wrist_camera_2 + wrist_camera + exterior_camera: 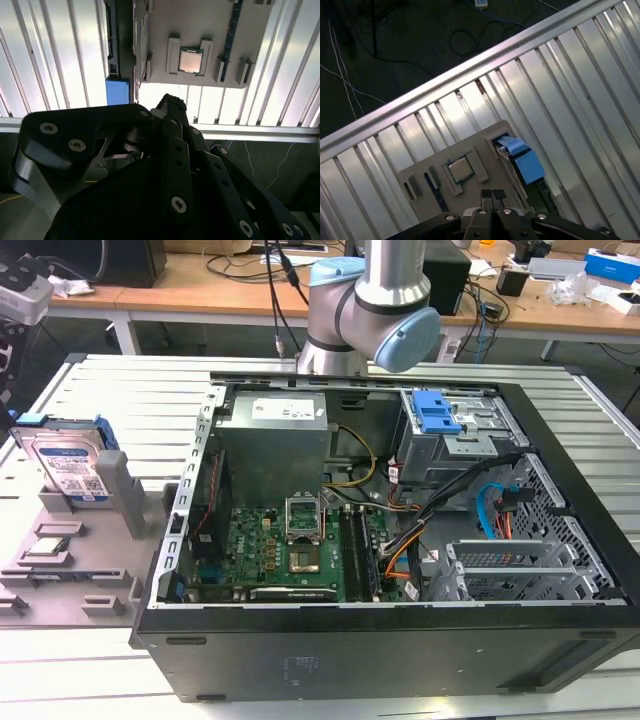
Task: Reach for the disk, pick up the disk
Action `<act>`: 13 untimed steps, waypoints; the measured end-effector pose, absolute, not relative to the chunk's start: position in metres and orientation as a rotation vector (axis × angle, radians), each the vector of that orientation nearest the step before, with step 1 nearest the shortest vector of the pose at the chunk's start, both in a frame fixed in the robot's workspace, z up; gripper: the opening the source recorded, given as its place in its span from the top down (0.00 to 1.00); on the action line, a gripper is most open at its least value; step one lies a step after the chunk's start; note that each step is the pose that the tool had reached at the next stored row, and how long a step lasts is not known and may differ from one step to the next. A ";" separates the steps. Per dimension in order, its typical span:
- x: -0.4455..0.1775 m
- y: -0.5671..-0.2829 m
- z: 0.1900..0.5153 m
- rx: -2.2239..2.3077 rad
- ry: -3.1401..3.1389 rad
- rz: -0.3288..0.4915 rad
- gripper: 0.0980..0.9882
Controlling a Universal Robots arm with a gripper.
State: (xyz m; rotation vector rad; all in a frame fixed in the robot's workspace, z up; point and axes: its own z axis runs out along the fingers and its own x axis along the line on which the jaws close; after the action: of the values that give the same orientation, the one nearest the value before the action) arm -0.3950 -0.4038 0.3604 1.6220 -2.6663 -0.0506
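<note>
Gripper (492, 196) up over the grey holder (470, 150), 2 fingers pressed together, nothing between them.
Ribbed aluminium table (120, 380) below, dark floor (395, 50) with loose cables past its edge, wooden benches (200, 285) behind the open computer case (400, 540). And the disk (68, 465) stands tilted on edge in that holder at the exterior view's left, silver-grey, white-and-blue label, blue rails, near the processor chip (460, 170), untouched.

Exterior view looks obliquely down on the computer case (380, 540); both wrist views face down, sharing the grey tray (200, 30) (470, 145) at the case's nine o'clock
</note>
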 end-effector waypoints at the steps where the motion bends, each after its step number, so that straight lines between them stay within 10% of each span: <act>1: -0.395 -0.404 0.360 1.644 -2.652 -0.050 0.99; 13: -0.395 -0.404 0.360 1.905 -2.468 -0.047 0.99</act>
State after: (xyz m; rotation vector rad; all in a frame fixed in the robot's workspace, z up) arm -0.3950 -0.4038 0.3604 1.9050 -2.4678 -0.0467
